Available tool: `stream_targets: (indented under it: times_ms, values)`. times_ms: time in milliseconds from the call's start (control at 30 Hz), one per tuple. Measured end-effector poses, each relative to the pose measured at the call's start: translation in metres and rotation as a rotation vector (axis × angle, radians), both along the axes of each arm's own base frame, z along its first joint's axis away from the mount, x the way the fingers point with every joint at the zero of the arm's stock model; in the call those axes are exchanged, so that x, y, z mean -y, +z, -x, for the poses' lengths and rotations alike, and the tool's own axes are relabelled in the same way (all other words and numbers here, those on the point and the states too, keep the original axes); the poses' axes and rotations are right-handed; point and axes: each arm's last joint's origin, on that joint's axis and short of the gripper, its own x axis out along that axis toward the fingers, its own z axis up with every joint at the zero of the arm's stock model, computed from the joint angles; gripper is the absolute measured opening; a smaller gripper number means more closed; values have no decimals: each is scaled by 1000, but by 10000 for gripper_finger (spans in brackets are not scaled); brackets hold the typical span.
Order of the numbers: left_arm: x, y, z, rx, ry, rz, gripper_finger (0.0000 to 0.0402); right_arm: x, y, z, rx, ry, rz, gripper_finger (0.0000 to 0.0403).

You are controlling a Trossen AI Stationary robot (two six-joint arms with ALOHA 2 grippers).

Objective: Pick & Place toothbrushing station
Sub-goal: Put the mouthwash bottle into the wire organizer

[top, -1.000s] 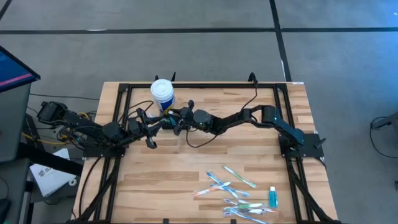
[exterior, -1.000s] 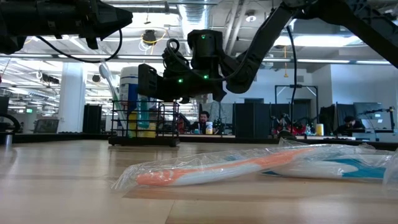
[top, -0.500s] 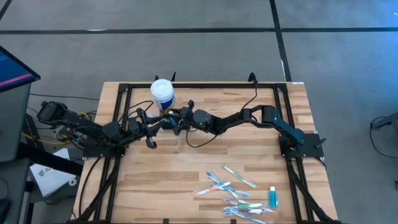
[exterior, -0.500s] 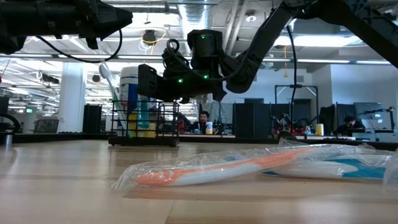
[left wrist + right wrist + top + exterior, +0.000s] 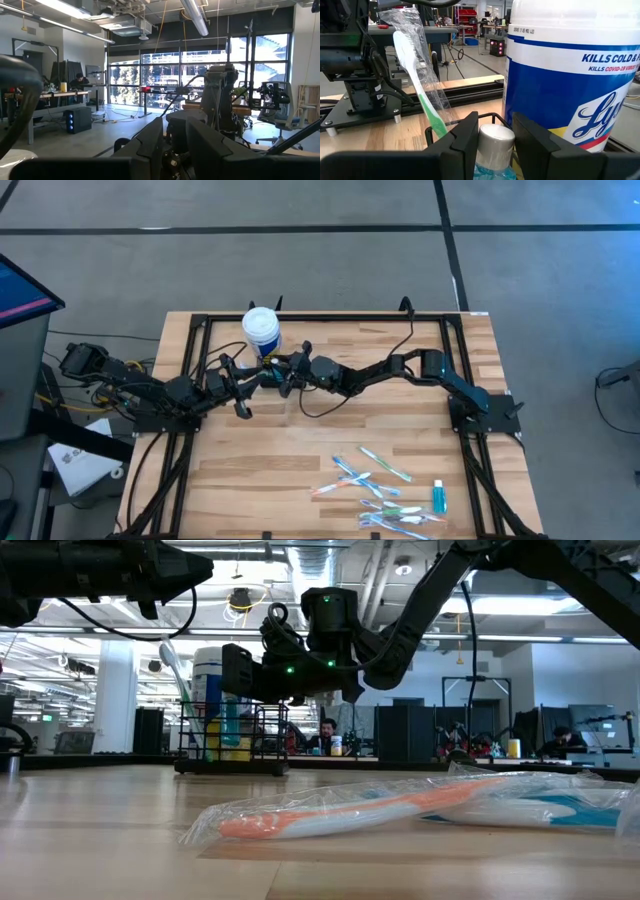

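Caddy: the black caddy (image 5: 232,740) stands toward the far side of the surface (image 5: 300,450), touching the white tub (image 5: 261,327), so I can load it from the open side.
Contents: a wrapped green toothbrush (image 5: 422,85) leans upright in one slot; a small bottle with a silver cap (image 5: 496,139) stands in another.
Right hand (image 5: 494,131): fingers apart on either side of the silver cap, not clamped; I judge it a release.
Left hand (image 5: 243,408): hovers just beside the caddy, holding nothing; it is partly open.
Remaining: wrapped brushes (image 5: 370,480) lie overlapping, near edge.
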Motion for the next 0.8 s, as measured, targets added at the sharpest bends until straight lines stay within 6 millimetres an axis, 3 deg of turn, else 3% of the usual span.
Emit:
stream_targets:
  times_ms: [800]
  values:
    - [0, -1, 0, -7, 0, -2, 81, -3, -2, -1, -22, 85, 21, 108]
